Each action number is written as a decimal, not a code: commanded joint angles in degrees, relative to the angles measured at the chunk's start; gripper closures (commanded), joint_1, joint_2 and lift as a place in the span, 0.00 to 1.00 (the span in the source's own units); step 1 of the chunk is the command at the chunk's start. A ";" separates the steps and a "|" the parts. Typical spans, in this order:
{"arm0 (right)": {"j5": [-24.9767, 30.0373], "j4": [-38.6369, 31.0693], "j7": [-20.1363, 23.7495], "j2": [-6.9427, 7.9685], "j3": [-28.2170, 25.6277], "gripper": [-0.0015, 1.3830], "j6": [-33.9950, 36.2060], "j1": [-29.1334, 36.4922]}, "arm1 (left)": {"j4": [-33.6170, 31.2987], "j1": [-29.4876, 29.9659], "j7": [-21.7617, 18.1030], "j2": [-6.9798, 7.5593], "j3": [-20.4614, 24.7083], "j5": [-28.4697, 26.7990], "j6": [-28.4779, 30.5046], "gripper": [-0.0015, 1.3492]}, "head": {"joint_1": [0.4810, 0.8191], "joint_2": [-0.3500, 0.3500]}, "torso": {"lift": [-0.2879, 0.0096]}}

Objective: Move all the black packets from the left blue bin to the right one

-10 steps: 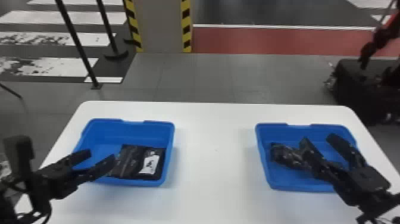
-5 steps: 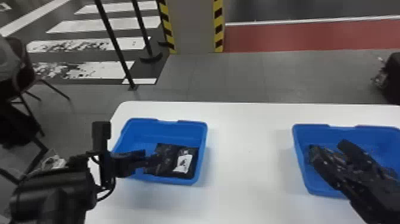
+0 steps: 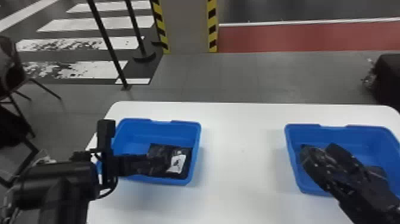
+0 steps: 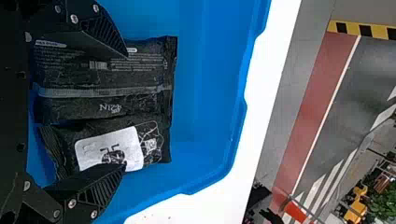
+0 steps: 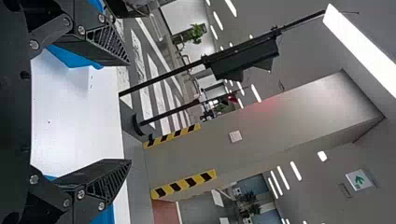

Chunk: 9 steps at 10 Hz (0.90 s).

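Observation:
Over the left blue bin [image 3: 186,122], my left gripper [image 3: 154,164] hovers above two black packets [image 3: 182,150] lying side by side. In the left wrist view my left gripper [image 4: 125,110] is open, its fingers spread around the plain-backed packet [image 4: 107,74] and the white-labelled packet [image 4: 109,149]. My right gripper [image 3: 320,150] is above the right blue bin [image 3: 369,129], partly hiding black packets [image 3: 377,171] inside it. Open and with nothing between its fingers, the right gripper [image 5: 130,112] shows in the right wrist view.
Both bins stand on a white table [image 3: 241,161], with a wide gap between them. Beyond the table are black posts [image 3: 108,44] and a pillar [image 3: 187,26]; a chair [image 3: 12,65] stands off to the left.
The head view has turned left. My left gripper has moved rightward over the packets in the left bin. My right gripper has shifted leftward over its bin.

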 commanded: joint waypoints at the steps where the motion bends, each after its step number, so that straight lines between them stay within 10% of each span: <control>1: -0.41 0.10 0.04 -0.01 0.00 0.22 0.29 0.00 | -0.14 -0.08 0.01 -0.01 -0.22 -0.60 0.34 0.16 | 0.63 0.70 | 0.60; 9: -1.37 0.81 0.13 -0.18 0.00 0.22 0.71 0.14 | -5.20 0.63 0.45 -0.53 0.31 -6.23 5.82 0.16 | 0.63 0.73 | 0.60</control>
